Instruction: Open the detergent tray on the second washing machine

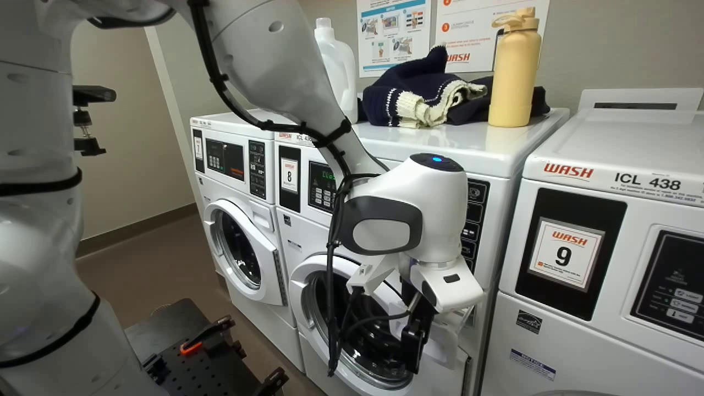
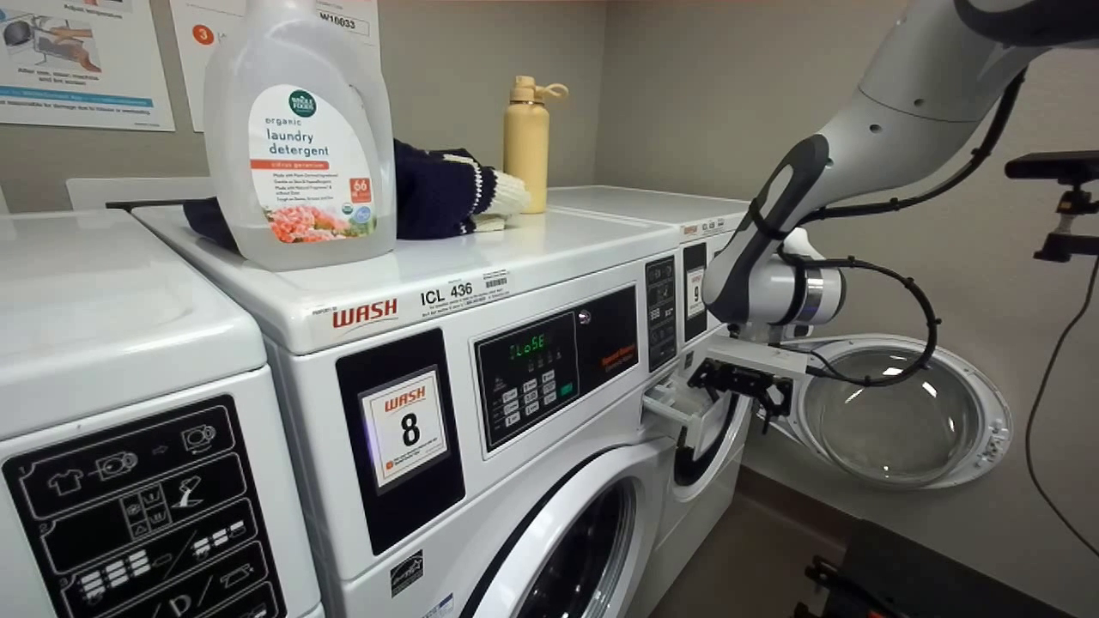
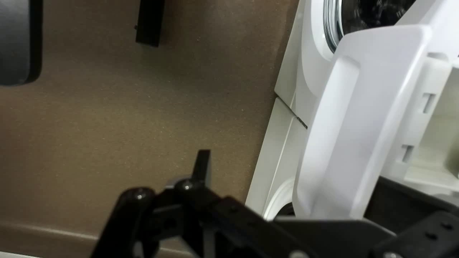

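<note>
Detergent tray (image 2: pixel 676 408) is out: it juts from the second washing machine (image 2: pixel 489 493) (numbered 8), just right of centre in an exterior view. Its front panel (image 3: pixel 369 114) takes up the right of the wrist view, a compartment (image 3: pixel 444 143) showing at the right edge. My jaws are spread wide, bottom centre to lower right, holding nothing I can see; can't tell if I'm touching the tray. Should handle light, stiff, slick, fragile if twisted. If it needs more travel, I'd hook the recessed grip (image 3: pixel 333 122) and pull straight.
</note>
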